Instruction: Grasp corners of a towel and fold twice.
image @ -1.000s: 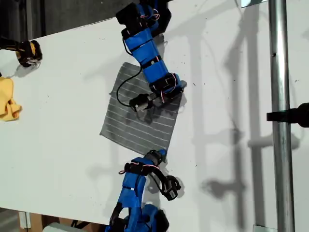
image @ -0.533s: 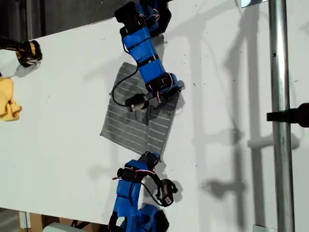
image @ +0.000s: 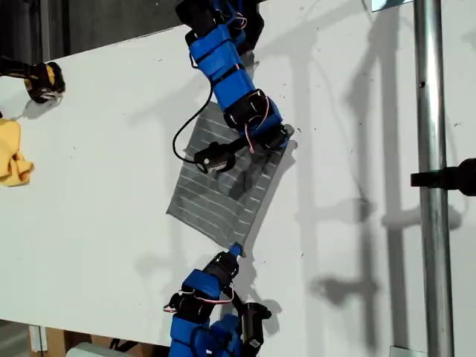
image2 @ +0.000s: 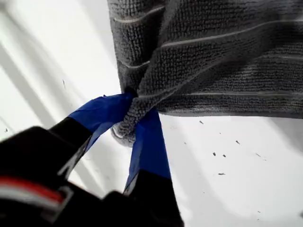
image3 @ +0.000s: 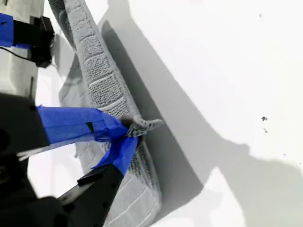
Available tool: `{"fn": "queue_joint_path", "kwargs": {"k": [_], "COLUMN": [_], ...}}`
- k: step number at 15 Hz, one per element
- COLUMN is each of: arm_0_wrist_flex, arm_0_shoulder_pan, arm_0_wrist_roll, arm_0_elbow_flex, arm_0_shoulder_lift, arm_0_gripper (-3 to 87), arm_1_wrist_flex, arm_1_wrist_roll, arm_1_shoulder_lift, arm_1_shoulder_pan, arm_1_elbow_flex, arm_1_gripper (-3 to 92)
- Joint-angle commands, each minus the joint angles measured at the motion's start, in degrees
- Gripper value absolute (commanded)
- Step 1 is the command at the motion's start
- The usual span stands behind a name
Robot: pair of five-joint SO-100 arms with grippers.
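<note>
The towel (image: 223,186) lies mid-table, well apart from the yellow cloth (image: 13,155) at the exterior view's left edge and the pole (image: 431,186) on its right. My first gripper (image2: 135,125) and my second gripper (image3: 130,130) are each clamped on a corner. Since a second ago the towel has slid toward the exterior view's right, leaving bare table (image: 97,223) on its left.
</note>
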Motion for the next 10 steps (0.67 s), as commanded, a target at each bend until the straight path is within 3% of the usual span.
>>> {"fn": "queue_joint_path", "kwargs": {"k": [1, 6, 10], "arm_0_wrist_flex": [-2.11, -0.09, 1.49], "arm_0_shoulder_pan": [-1.05, -13.1, -24.17], "arm_0_wrist_roll": [0.18, 10.9, 21.45], "arm_0_elbow_flex": [2.11, -5.36, -18.28], "arm_0_shoulder_lift": [6.68, 5.19, -7.91], "arm_0_gripper": [-2.6, -2.6, -2.6], "arm_1_wrist_flex": [2.11, 8.09, 12.57], "arm_1_wrist_roll": [-0.18, -1.85, -4.92], "arm_1_shoulder_lift": [6.59, 16.17, 21.09], "arm_1_shoulder_pan": [1.67, 13.97, 25.84], "arm_1_elbow_flex": [-2.46, 4.22, 11.16], "arm_1_gripper": [-0.1, -0.1, -0.1]}}
